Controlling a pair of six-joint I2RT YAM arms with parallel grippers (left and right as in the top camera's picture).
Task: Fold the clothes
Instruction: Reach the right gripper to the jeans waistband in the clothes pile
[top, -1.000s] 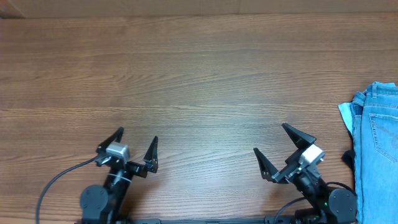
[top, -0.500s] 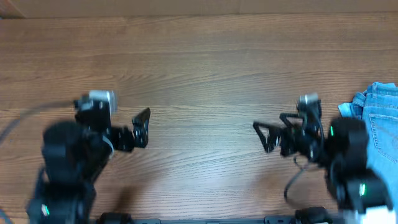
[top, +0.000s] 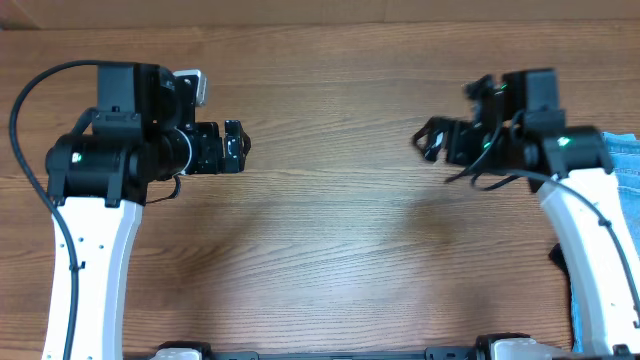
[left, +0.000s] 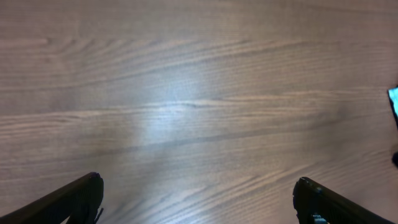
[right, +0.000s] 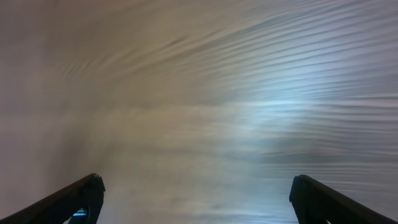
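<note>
Overhead view: the jeans (top: 624, 168) are seen only as a light-blue strip at the right edge of the frame, mid-height. The rest is cut off by the frame or covered by the right arm (top: 590, 230). A further sliver of blue is noted low on that edge, so the long axis is judged to run top to bottom of the frame; this cannot be confirmed.

The right claw (top: 430, 142) is held above the table (top: 320, 250) at upper right, its jaws spread wide with nothing between them. It is aimed toward frame centre, so the jeans lie behind it, toward the right edge. A turn toward that edge is judged necessary before any grasp.

The left claw (top: 236, 148) is at upper left, likewise wide apart and empty, aimed toward centre. It is well apart from the jeans, so the right arm is the nearer.

Wrist views: only bare wood grain is seen between the fingers (left: 74, 198).

No brand, label or legible writing is found.
</note>
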